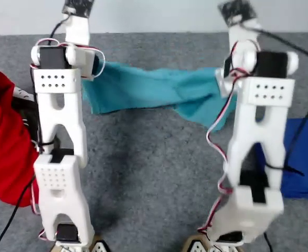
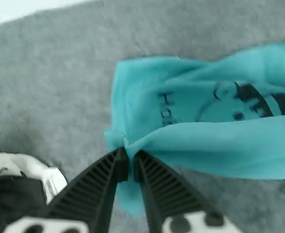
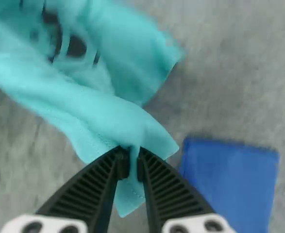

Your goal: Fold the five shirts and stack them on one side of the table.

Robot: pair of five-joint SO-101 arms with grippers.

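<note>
A teal shirt (image 1: 154, 89) hangs stretched between both arms above the grey table, sagging in the middle. My left gripper (image 2: 129, 162) is shut on one end of the teal shirt (image 2: 205, 121), whose dark print faces the camera. My right gripper (image 3: 129, 162) is shut on the other end of the teal shirt (image 3: 84, 97), with cloth bunched between the fingers. In the high view the left arm (image 1: 59, 121) stands at the left and the right arm (image 1: 258, 131) at the right, both covering their grippers. A folded blue shirt (image 1: 303, 157) lies flat at the right edge.
A red shirt (image 1: 4, 142) lies crumpled at the table's left edge, with a black and white garment (image 2: 16, 179) next to it. The blue shirt (image 3: 229, 184) lies close by the right gripper. Grey felt (image 1: 154, 173) covers the table between the arms.
</note>
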